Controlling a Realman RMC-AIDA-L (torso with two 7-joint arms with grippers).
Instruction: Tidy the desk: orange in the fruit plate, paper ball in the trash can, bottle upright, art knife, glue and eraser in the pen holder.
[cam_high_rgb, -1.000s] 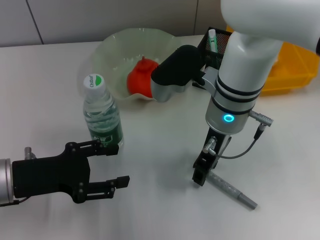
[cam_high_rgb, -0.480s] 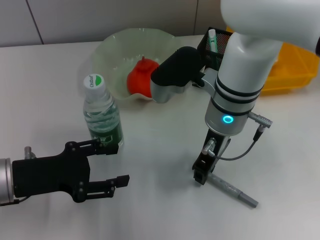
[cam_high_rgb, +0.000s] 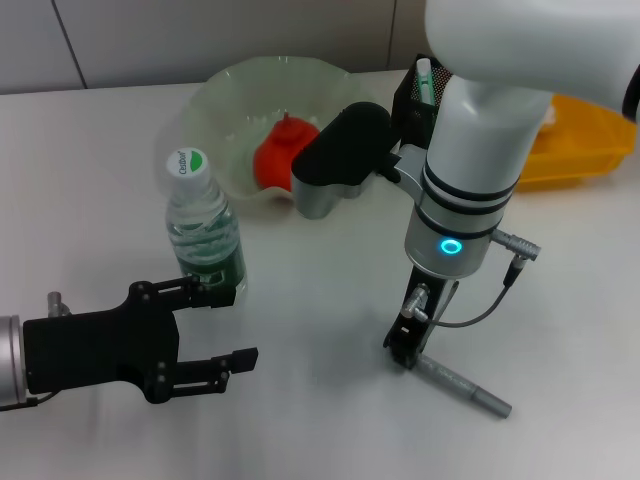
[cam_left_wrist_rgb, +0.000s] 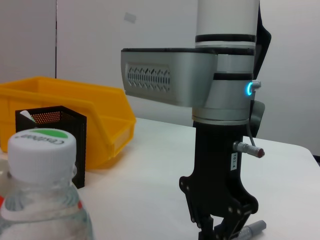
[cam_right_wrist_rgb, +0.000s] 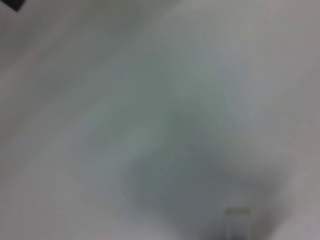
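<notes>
right gripper (cam_high_rgb: 405, 352): points straight down at the desk, fingers clenched on one end of the knife; tips at the desk surface.
knife (cam_high_rgb: 462, 388): slim grey stick, lies flat on the desk; free end points away from the gripper toward the near right. In the left wrist view only its grey tip shows past the black fingers (cam_left_wrist_rgb: 215, 227).
right arm: white column with a lit blue ring stands upright over the gripper; a thin cable loops beside it.
room around knife: bare desk (cam_high_rgb: 330, 330) on every side; bottle well apart to the left, holder and bin well behind.
left gripper (cam_high_rgb: 225, 330): low at the near left, fingers released with a wide gap, holding nothing; upper fingertip (cam_high_rgb: 222, 293) just beside the base of the bottle, whether touching cannot tell.
bottle (cam_high_rgb: 203, 225): upright, clear with water, green label, white cap with a green mark.
plate (cam_high_rgb: 230, 100): pale wavy-edged bowl at the rear, behind the bottle.
orange (cam_high_rgb: 280, 155): reddish-orange, sits inside the plate, partly hidden by the right arm's wrist housing.
holder (cam_high_rgb: 415, 90): black mesh, rear centre, a white-and-green stick inside; arm covers most of it.
bin (cam_high_rgb: 585, 140): yellow tray, rear right, just beside the holder.
right wrist view: blurred grey surface only.
</notes>
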